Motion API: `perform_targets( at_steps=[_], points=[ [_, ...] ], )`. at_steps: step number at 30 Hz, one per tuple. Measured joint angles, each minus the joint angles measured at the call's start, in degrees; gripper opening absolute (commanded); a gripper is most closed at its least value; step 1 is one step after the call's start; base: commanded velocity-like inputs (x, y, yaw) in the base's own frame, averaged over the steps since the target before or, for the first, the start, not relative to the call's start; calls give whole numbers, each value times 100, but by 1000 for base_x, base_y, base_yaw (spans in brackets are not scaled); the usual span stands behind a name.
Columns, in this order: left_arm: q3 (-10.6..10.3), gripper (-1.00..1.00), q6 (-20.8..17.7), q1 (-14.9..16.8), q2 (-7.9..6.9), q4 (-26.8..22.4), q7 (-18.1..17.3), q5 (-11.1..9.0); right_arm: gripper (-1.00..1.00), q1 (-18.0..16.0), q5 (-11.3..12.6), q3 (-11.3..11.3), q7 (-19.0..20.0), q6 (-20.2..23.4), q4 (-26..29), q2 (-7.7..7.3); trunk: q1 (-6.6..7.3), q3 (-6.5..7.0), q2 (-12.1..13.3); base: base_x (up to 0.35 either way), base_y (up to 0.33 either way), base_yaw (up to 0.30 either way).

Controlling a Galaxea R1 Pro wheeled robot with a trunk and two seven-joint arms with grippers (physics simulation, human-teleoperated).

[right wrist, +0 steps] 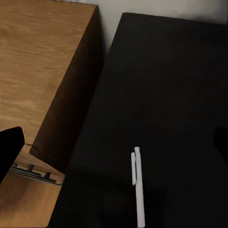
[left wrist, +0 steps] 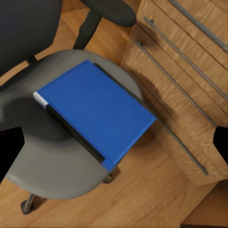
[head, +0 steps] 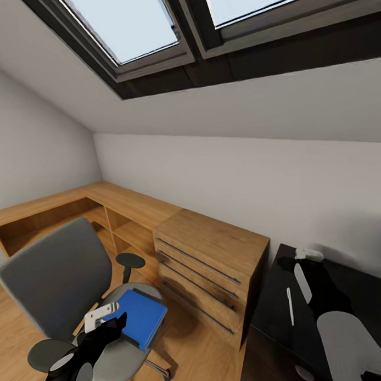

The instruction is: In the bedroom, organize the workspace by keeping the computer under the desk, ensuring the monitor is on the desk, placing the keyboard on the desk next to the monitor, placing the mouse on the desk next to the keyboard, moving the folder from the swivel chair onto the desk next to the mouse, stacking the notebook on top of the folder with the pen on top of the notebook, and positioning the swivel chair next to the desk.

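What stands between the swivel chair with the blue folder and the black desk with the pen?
In the head view, the light wood chest stands between the swivel chair, carrying the folder, and the desk, where the pen lies.

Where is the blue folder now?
In the head view, lower left, the folder lies flat on the swivel chair seat, beside the wooden chest.

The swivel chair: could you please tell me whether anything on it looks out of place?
Yes. The blue folder lies flat on the swivel chair seat, one corner overhanging the front edge, rather than on the black desk.
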State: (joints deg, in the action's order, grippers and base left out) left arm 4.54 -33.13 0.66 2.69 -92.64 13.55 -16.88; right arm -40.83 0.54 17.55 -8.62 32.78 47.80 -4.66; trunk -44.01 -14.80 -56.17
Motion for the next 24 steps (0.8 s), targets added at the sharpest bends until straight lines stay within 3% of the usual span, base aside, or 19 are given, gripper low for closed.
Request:
perform_targets(
  at_steps=[16, 24],
  points=[
    [11, 100, 6, 0, -4, 0, 0, 0, 100, 155, -1, -13, 0, 4, 344, 278, 352, 288, 643, 0, 0, 0],
    [22, 100, 6, 0, -8, 0, 0, 0, 100, 160, -13, -76, -4, 6, 394, 551, 528, 432, 964, 0, 0, 5]
  ],
)
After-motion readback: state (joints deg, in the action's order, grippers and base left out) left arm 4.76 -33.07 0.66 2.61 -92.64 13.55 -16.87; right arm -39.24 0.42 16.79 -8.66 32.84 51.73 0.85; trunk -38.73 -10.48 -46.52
